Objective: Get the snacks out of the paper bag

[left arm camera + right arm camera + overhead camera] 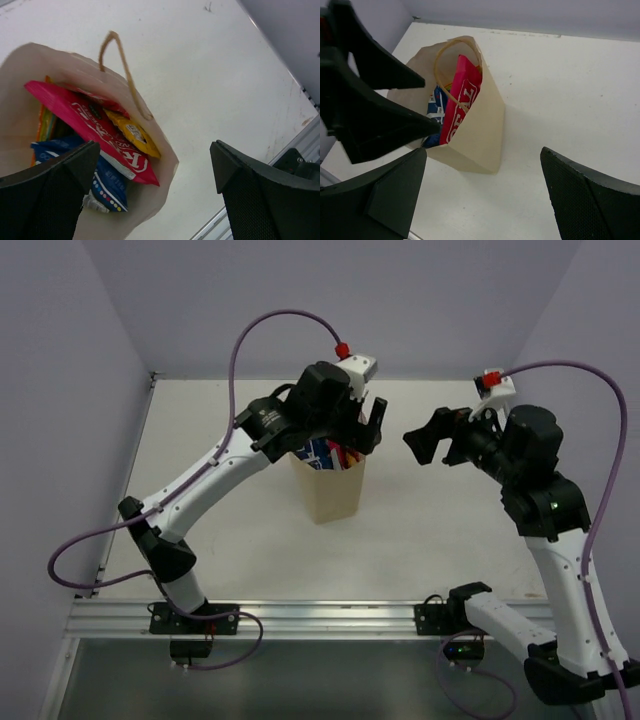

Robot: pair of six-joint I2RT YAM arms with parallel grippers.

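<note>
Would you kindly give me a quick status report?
Left gripper open above paper bag. Right gripper open, empty, alongside. Snacks inside bag. Nothing in the way.

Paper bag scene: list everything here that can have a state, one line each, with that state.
paper bag: upright, mouth open, not emptied.
magenta pouch: inside the bag, on edge.
blue chip bag: inside the bag.
yellow bar: inside the bag, beside the magenta pouch.
left gripper: open, over the bag's mouth, empty.
right gripper: open, empty, apart from the bag.
</note>
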